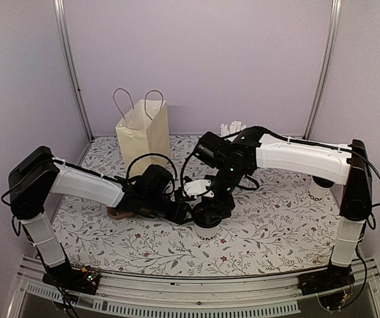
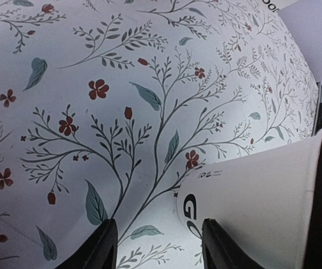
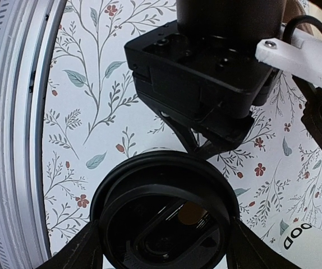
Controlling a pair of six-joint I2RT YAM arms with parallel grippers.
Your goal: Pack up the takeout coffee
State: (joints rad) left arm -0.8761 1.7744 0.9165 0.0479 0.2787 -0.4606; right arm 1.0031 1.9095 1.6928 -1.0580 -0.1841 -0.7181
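The takeout coffee (image 1: pixel 208 231) stands on the flowered table near the front middle, a white cup with a black lid (image 3: pixel 164 190) and dark lettering low on its side (image 2: pixel 251 196). My right gripper (image 1: pixel 209 217) comes down over it; in the right wrist view (image 3: pixel 164 249) its two fingers press against opposite sides of the lid. My left gripper (image 1: pixel 187 213) is open just left of the cup. In the left wrist view (image 2: pixel 158 246) the cup's base edge lies between the fingers, with the right finger (image 2: pixel 222 246) against its side.
A cream paper bag (image 1: pixel 143 132) with handles stands open at the back left. A white cup with straws (image 1: pixel 233 127) is behind the right arm. Another lettered white cup (image 1: pixel 317 190) stands at the right. A brown object (image 1: pixel 117 212) lies under the left arm.
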